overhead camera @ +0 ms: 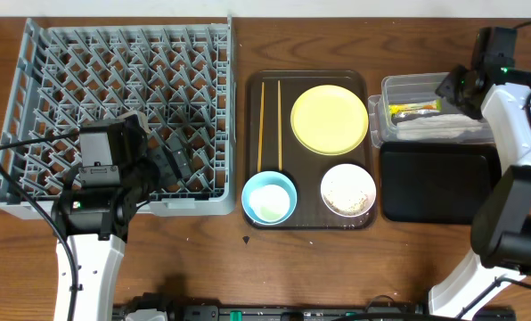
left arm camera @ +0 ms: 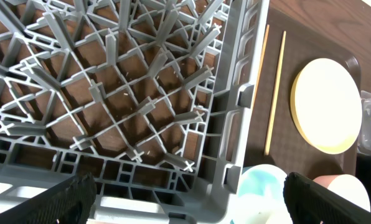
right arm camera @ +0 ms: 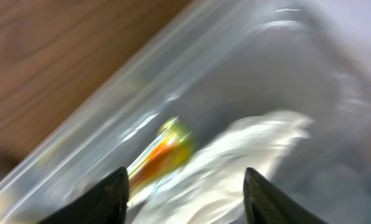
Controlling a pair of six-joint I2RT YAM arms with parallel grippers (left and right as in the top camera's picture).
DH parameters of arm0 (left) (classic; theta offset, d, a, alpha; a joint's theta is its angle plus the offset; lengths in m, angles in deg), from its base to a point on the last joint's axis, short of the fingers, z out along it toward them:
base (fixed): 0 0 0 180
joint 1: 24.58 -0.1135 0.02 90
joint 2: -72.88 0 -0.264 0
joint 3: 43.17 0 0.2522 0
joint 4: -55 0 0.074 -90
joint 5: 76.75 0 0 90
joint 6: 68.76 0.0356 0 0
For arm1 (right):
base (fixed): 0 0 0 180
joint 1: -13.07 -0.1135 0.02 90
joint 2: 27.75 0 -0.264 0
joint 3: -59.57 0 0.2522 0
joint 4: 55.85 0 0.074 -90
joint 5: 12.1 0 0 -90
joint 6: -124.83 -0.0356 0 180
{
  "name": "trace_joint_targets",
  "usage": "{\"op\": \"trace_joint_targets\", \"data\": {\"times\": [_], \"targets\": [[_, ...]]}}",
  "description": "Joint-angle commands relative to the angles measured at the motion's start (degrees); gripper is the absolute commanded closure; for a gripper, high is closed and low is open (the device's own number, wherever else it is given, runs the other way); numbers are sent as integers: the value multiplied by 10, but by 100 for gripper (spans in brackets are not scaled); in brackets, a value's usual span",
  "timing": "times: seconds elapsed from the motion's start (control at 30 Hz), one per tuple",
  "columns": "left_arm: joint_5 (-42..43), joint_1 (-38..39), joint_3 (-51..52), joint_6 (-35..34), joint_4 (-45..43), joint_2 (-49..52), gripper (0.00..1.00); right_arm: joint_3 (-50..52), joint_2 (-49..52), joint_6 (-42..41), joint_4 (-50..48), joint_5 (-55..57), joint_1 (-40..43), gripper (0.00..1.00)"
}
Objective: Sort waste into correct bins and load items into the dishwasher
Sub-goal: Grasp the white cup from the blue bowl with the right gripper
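The grey dish rack (overhead camera: 123, 116) fills the left side. The brown serving tray holds the chopsticks (overhead camera: 270, 125), yellow plate (overhead camera: 329, 119), light-blue bowl (overhead camera: 269, 197) and white bowl (overhead camera: 347, 189) with rice grains in it. My left gripper (overhead camera: 178, 159) is open and empty over the rack's front right corner (left arm camera: 235, 155), and its wrist view shows the blue bowl (left arm camera: 260, 186) between its fingers (left arm camera: 192, 205). My right gripper (overhead camera: 451, 87) is open over the clear tub (overhead camera: 386, 98). The green-and-yellow wrapper (right arm camera: 164, 149) and white tissue (right arm camera: 248, 143) lie in the tub below its fingers (right arm camera: 185, 199).
The glossy black tray (overhead camera: 439, 183) sits just in front of the clear tub at the right. The dark brown serving tray (overhead camera: 308, 80) lies between the rack and the bins. Bare wooden table runs along the front edge.
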Motion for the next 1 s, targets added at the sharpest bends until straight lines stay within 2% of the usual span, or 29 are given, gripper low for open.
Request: {"op": "trace_joint_targets", "data": {"times": [0.0,0.1,0.3,0.43,0.53,0.63,0.87,0.97], "targets": [[3,-2,-12,-3,0,0,4,-3,-49,184,7,-280,-27,49],[3,-2,-12,-3,0,0,4,-3,-60,238,31,-388,-59,51],[3,-2,-12,-3,0,0,4,-3,-56,252,116,-391,-172,50],[5,-2,-12,-5,0,0,4,-2,-44,263,163,-347,-280,45],[13,-2,-12,-10,5,0,4,-2,-38,271,186,-304,-354,47],[7,-2,-12,-9,34,0,4,-2,-34,251,201,-205,-435,48],[7,-2,-12,4,43,0,4,24,-31,204,197,-85,-516,47],[7,-2,-12,6,54,0,3,64,-31,175,170,-70,-526,51]]}}
